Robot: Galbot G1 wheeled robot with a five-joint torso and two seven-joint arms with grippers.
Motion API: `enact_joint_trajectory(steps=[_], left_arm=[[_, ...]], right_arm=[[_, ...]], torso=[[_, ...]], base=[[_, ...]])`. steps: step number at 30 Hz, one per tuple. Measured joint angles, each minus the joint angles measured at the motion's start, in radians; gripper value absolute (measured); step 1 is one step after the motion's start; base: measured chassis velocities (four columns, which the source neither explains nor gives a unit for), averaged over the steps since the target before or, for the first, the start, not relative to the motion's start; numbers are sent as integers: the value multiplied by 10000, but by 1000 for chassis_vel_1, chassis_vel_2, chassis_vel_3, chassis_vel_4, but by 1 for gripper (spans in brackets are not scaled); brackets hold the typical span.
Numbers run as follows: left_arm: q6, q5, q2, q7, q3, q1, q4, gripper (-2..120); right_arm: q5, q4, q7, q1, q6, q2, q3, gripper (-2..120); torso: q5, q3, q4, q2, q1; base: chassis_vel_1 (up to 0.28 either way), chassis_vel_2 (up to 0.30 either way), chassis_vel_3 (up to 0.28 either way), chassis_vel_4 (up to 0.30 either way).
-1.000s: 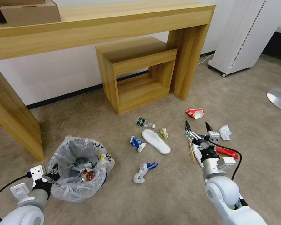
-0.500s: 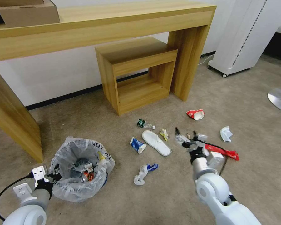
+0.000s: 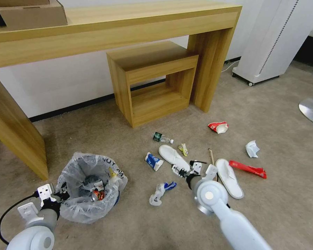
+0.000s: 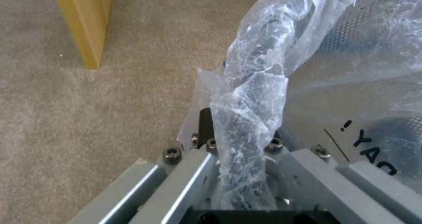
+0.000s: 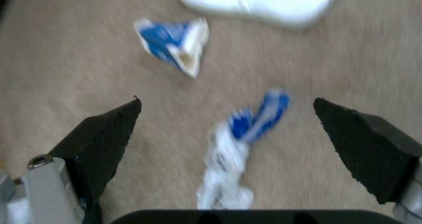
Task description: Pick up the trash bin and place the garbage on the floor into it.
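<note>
The left gripper (image 3: 61,197) is clamped on the rim of the trash bin (image 3: 90,189), pinching the clear bag (image 4: 250,95) that lines it. The bin sits on the beige floor (image 3: 128,215) near a leg of the long wooden table (image 3: 17,139) (there is already some litter inside it).

The right gripper (image 3: 187,167) hangs low over the floor with its two black fingers (image 5: 105,131) spread wide and nothing between them. Right under it lies a twisted white and blue scrap (image 5: 239,145), which is not touching the fingers. A crumpled blue and white carton (image 3: 153,160) lies just beside a white slipper (image 3: 173,157). A second slipper (image 3: 229,177) lies near a wooden stick (image 3: 211,154) and a red wrapper (image 3: 248,169). A small bottle (image 3: 161,137) lies in front of the little wooden shelf (image 3: 153,81).
</note>
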Motion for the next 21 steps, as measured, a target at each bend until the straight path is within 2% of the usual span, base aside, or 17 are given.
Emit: enact_joint_trajectory(steps=[3, 4, 6, 9, 21], left_arm=[[-2, 23, -21, -1, 8, -24, 34, 1], [-6, 45, -57, -6, 10, -39, 59, 1], [-7, 47, -63, -6, 11, -41, 61, 1], [-23, 86, -134, -7, 23, -49, 83, 1], [-201, 110, -187, -4, 21, -21, 81, 1]], right_arm=[[35, -417, 56, 64, -1, 193, -125, 100], [16, -972, 72, 137, 10, 400, -325, 100], [9, -1048, 67, 149, 11, 425, -350, 100], [-139, -2020, -177, 399, 18, 761, -755, 100], [-350, -3258, -453, 936, -2, 1344, -1369, 100]], torso=[[0, 0, 1, -1, 0], [0, 0, 2, 1, 0], [1, 0, 3, 0, 0], [0, 0, 1, 0, 0], [0, 0, 2, 0, 0]], base=[[0, 0, 0, 0], [0, 0, 0, 0], [0, 0, 0, 0], [0, 0, 0, 0], [0, 0, 0, 0]])
